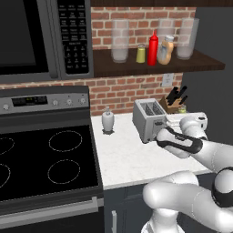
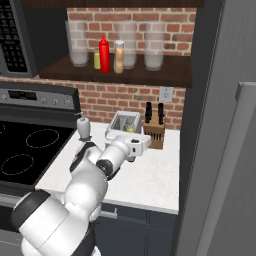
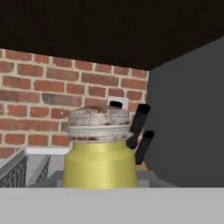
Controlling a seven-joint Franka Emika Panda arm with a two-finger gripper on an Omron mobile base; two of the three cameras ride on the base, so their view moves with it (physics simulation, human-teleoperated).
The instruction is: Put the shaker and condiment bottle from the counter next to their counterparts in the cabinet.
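While closing narrowly on the small deep yellow-olive cylinder shaker (image 3: 99, 151), the end effector (image 1: 182, 114) is holding it at the steel toaster's (image 1: 149, 119) 3 o'clock above the table (image 1: 125, 157); next, lifting toward the dark wooden shelf (image 1: 150, 66), where the orange-tan bottle (image 1: 166, 50) is already sitting.

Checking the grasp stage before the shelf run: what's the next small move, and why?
Probably lift straight up. The hand view has the shaker close in front of the gripper, which reads as shut on it, low between the toaster and knife block. The condiment bottle is already on the cabinet shelf by the red squeeze bottle, so this one needs height before going there.
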